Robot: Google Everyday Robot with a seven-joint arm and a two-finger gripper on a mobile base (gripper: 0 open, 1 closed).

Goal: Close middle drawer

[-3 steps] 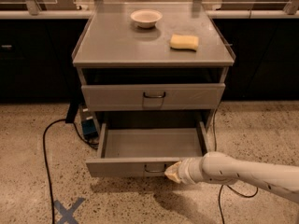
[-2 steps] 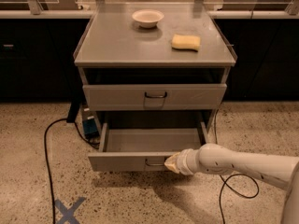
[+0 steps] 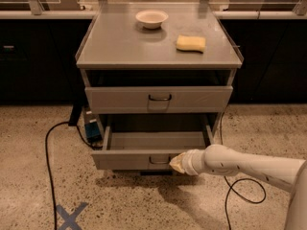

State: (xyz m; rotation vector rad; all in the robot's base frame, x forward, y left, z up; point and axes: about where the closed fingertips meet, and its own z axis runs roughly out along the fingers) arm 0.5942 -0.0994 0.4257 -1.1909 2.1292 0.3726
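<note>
The middle drawer (image 3: 129,159) is the low one of the grey cabinet (image 3: 158,47). It stands pulled out, its long flat tray (image 3: 156,140) bare, with a small dark loop handle (image 3: 159,161) in its low front panel. My gripper (image 3: 176,163), at the end of a white arm (image 3: 244,166) that reaches in from the right, presses against the front panel just right of the handle.
Above is a taller-fronted drawer (image 3: 192,99), slightly out. A white bowl (image 3: 151,18) and a yellow sponge (image 3: 191,43) lie on the cabinet top. Black cables (image 3: 47,147) run on the speckled floor at left and right. A blue tape cross (image 3: 71,215) marks the floor.
The middle drawer has slid part of the way into the cabinet. My gripper has moved with it, toward the cabinet, staying against the front panel.
</note>
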